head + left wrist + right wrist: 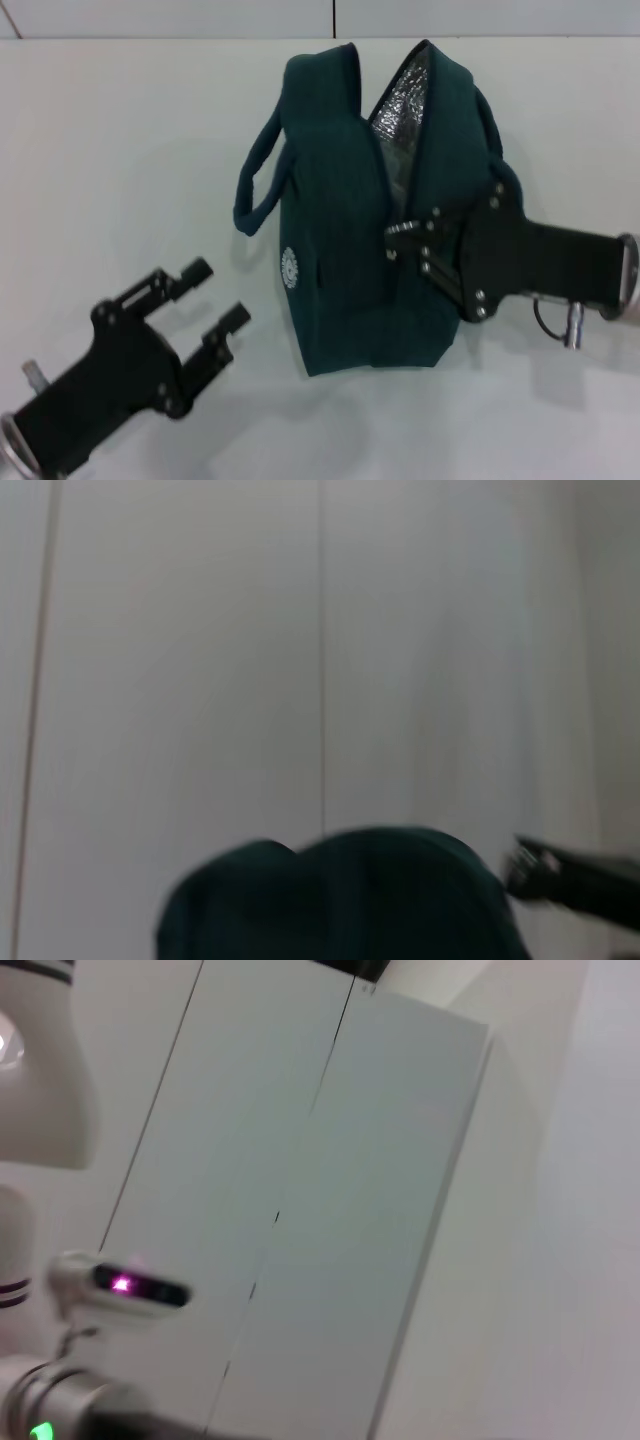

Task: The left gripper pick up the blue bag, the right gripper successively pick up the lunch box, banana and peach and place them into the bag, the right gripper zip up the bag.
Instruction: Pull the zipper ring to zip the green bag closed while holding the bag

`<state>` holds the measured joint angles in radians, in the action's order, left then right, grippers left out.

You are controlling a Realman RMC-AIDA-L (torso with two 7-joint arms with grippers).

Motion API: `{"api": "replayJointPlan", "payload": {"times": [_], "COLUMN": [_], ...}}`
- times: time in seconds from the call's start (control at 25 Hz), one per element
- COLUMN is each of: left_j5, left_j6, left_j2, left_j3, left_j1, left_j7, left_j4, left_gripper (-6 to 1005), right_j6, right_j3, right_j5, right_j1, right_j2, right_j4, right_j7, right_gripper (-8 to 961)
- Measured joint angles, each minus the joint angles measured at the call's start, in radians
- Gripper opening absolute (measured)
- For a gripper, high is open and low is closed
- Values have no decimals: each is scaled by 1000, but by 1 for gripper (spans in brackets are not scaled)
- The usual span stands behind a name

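Note:
The blue bag point(340, 250) lies on the white table point(120, 150). Its mouth is shut along the near part and gapes at the far end, where the silver lining point(400, 110) shows. My right gripper point(392, 241) reaches in from the right, its fingers pinched together on the zipper line where the gap starts. My left gripper point(220, 292) is open and empty above the table, left of the bag and apart from it. The bag's top point(340, 890) and the right gripper point(570, 880) also show in the left wrist view. The lunch box, banana and peach are out of view.
The bag's handle loop point(255, 190) sticks out toward the left. The table's far edge meets a pale wall point(320, 15). The right wrist view shows only wall panels point(330, 1210) and part of the robot's white body point(40, 1070).

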<state>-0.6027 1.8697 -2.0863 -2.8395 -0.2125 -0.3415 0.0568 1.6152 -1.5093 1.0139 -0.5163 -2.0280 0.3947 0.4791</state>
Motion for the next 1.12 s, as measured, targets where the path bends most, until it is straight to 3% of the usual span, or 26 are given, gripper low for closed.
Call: {"api": "replayJointPlan", "payload": {"times": [0.16,0.36,0.68,1.04,1.12], "left_j5": [62,98,43,33,37], "left_j6": [-27,-95,-233,-244,-244], "left_j2": [-2,-7,-8,-8,-9], "left_j3": [0,0,8,2,0], "left_j1": [4,-35,-109,-131,-137], "left_j7": [7,-28,-130,-112,-110], "left_j4": [-1,-17,-54,-62,-68], "left_gripper": [525,522,518,502,442], "right_j6": [-23,-44,-52,-45,-46], "right_j3": [-10,-51,-77,-78,-78], "right_j5": [-34,-75,-100,-102,-103], "right_j1": [-31,-47,-37,-27,-27], "right_j2": [0,0,0,0,0], "right_j4": [-1,-3,-3,-4,-4], "right_j7": [1,2,-1,-1,-1], "right_gripper": [13,12,12,12,12]}}
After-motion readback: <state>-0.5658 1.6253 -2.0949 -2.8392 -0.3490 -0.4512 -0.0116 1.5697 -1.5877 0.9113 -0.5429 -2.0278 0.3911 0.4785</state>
